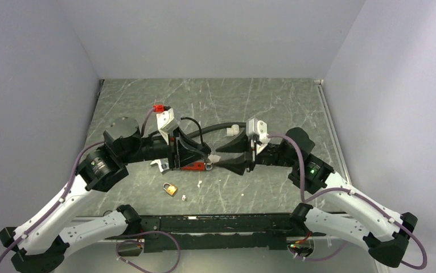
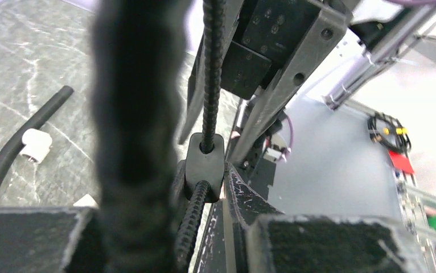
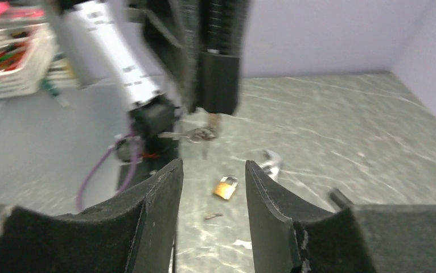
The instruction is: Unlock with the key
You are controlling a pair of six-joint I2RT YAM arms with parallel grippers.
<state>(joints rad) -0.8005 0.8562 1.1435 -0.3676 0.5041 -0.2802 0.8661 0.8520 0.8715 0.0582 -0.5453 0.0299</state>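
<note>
Now: left gripper [image 3: 216, 107] pinches key [image 3: 188, 135] by its cord only; right gripper [image 3: 214, 169] parted, empty. Risk: key twists or drops; loose brass padlock [image 1: 170, 189] slides when key pushed in.

L arm [image 1: 85, 227] & R arm [image 1: 341, 223]: white shells, black round joints. Purple cables [image 1: 301, 170] loop along each; green LED [image 1: 312, 169] lit on R. White cam mounts [image 1: 256, 128] at wrists, red plug [image 1: 158, 107] on L. R gripper [image 3: 213, 170] fingers [image 3: 153, 216] black, wedge-shaped, edges chipped. Black base rail [image 1: 216, 223] spans both.
</note>
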